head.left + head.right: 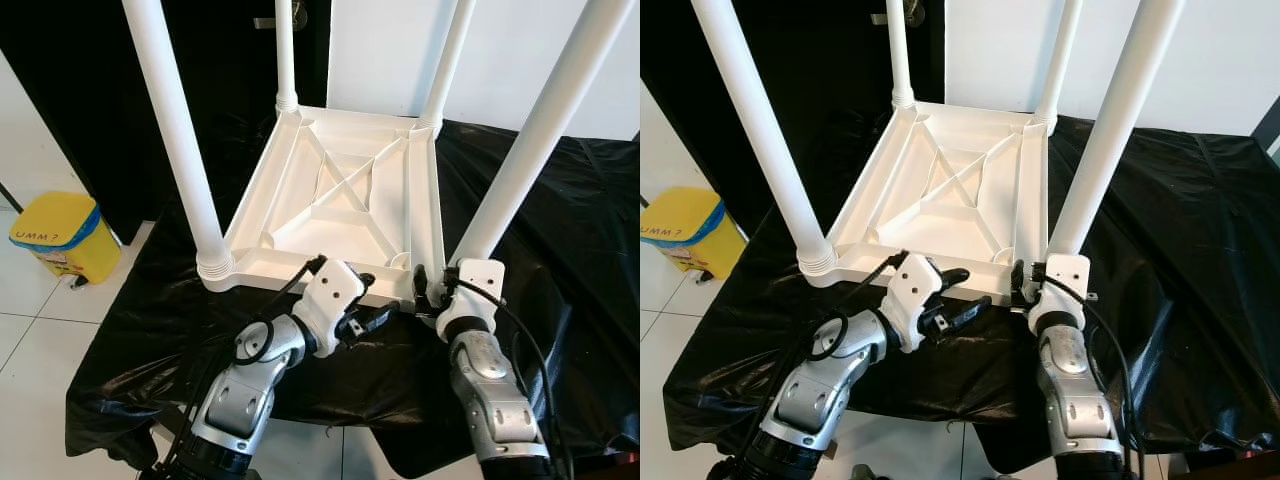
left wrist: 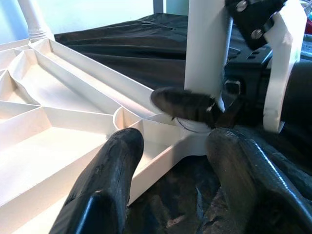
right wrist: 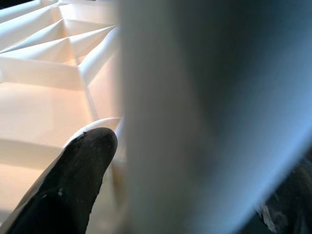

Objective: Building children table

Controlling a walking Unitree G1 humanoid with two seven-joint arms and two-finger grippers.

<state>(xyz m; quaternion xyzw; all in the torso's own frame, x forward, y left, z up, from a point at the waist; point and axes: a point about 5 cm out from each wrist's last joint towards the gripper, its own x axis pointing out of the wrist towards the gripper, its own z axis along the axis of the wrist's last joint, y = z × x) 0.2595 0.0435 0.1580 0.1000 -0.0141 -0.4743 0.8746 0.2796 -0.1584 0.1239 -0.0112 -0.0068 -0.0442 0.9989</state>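
White plastic children's table, inverted on a black sheet, four white tubular legs upright. Right gripper grasps the near-right leg at its base. Left gripper, fingers parted and holding nothing, lies at the table's near edge. Yellow bin far left.

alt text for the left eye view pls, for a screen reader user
An upturned white table lies on a black cloth, its four legs pointing up. The right gripper is at the base of the near right leg; the left gripper, open, points at that corner.
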